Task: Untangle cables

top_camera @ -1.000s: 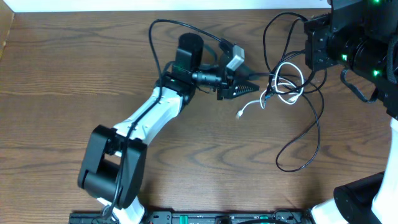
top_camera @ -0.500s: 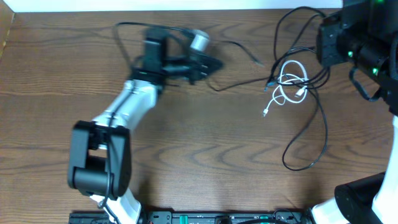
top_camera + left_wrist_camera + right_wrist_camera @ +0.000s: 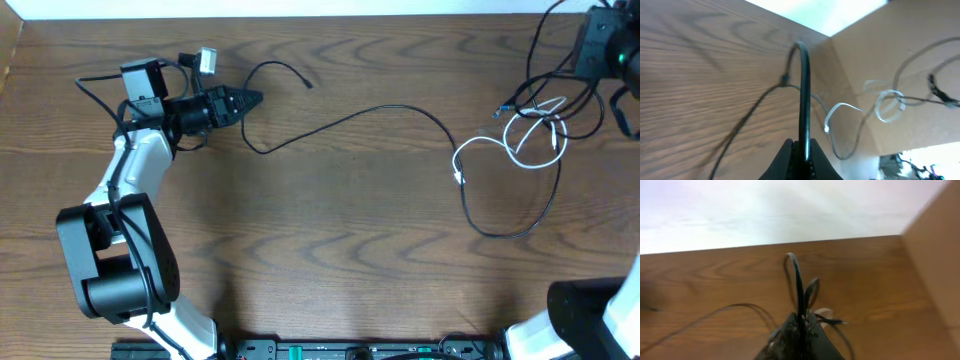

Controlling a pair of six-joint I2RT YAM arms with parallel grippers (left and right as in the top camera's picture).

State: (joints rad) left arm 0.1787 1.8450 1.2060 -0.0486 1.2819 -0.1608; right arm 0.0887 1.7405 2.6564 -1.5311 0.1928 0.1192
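Cables (image 3: 515,120) lie tangled at the counter's (image 3: 330,260) right end, one black cable (image 3: 390,108) stretched leftward. My left jaws clamp it, my right jaws clamp the bundle; pulling apart slowly should let the white loop (image 3: 480,143) slip free.

Lower worktop (image 3: 330,270) lies open; a black cable (image 3: 380,112) stretches across the upper middle, and a cable tangle (image 3: 530,135) apparently crowds the right
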